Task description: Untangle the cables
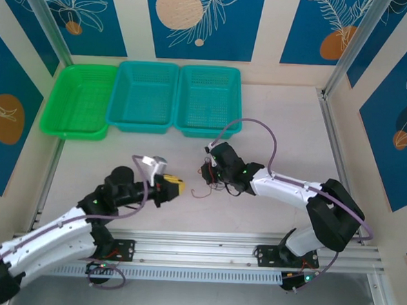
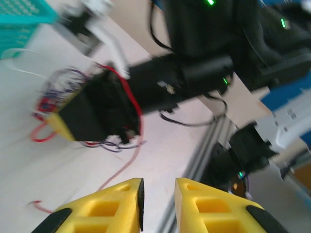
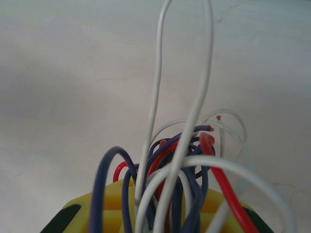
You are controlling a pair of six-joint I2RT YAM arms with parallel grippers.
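Cables (image 3: 180,165) bunched, clamped in right claw (image 1: 205,175); left claw (image 2: 159,189) slightly apart, empty.

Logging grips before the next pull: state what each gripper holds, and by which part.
Right gripper is shut on the cables, clamping the tangled bunch, with loops sticking out beyond it. Left gripper holds nothing; its jaws stand slightly apart.

Green basket (image 1: 81,103), teal basket (image 1: 145,97) touching it, second teal basket (image 1: 208,99); pale table (image 1: 288,130)
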